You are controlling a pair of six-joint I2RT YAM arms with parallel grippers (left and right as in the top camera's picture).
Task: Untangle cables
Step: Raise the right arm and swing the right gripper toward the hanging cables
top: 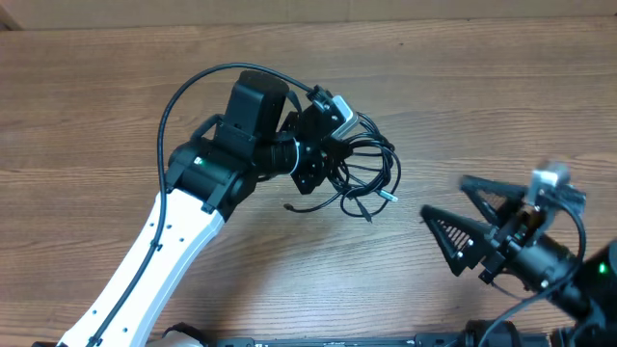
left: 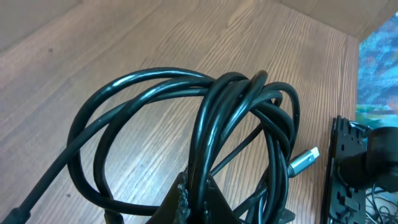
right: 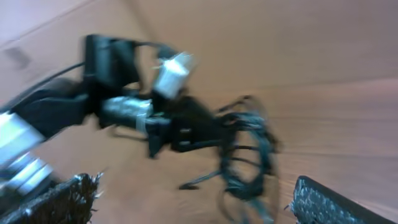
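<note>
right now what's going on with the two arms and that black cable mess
The left gripper is shut on a knotted bundle of thin black cables near the middle of the wooden table, with a silver-tipped plug sticking out. The right gripper is wide open, pointed at the bundle but apart from it. Nothing looks untangled yet.

The cables point(top: 370, 172) are thin, glossy black cords wound into overlapping loops, forming a tangled bundle near the middle of the table. One silver-tipped plug point(left: 305, 160) sticks out from the bundle's side.
</note>
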